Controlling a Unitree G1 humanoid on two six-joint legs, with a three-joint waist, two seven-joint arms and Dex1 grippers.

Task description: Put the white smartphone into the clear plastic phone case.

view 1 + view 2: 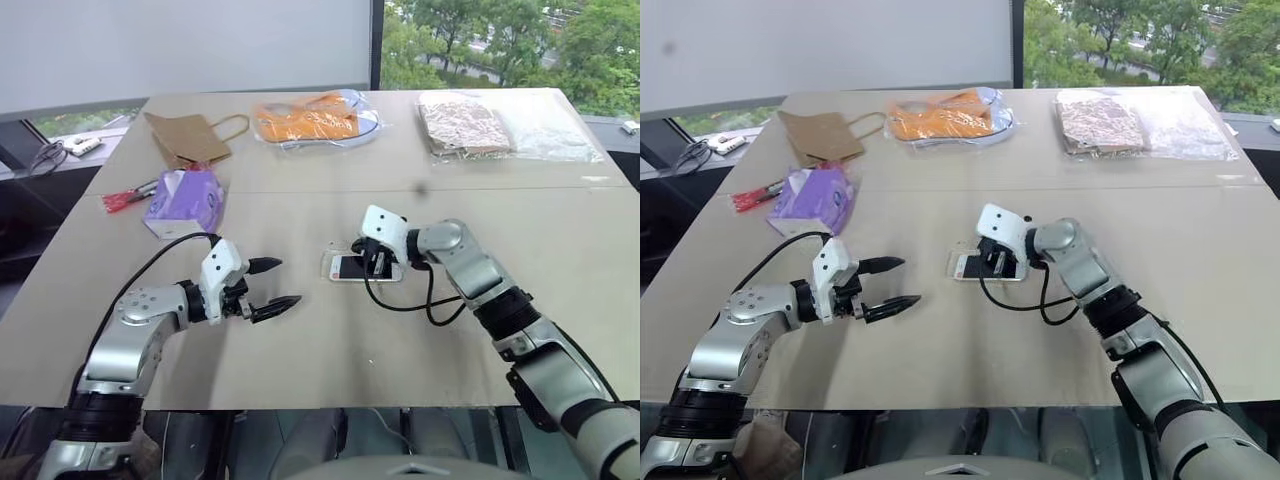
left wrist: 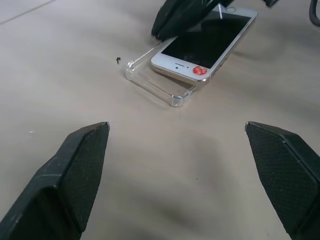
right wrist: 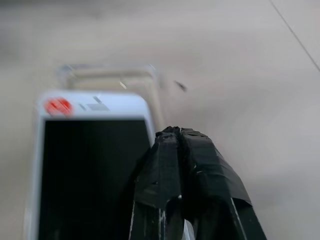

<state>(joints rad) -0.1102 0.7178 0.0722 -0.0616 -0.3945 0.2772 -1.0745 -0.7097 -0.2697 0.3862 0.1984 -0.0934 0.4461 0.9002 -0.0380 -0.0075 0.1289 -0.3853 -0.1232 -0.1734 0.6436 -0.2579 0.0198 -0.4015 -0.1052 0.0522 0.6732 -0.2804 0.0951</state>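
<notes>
The white smartphone (image 1: 349,267) lies screen up at the table's middle, a red dot on its left end. It rests askew on the clear plastic phone case (image 2: 150,80); the case's rim and one corner stick out beyond the phone's end and side. My right gripper (image 1: 378,262) is shut, its joined black fingertips (image 3: 180,137) down on the phone's long edge by the screen. My left gripper (image 1: 288,281) hovers open a short way to the left of the phone, pointing at it, with nothing between its fingers (image 2: 82,165).
A purple tissue pack (image 1: 185,198) and a red item (image 1: 125,198) lie at the left. At the back are a brown paper bag (image 1: 190,138), an orange item in a clear bag (image 1: 315,120) and a patterned bag (image 1: 465,122). A black cable (image 1: 410,300) loops under my right wrist.
</notes>
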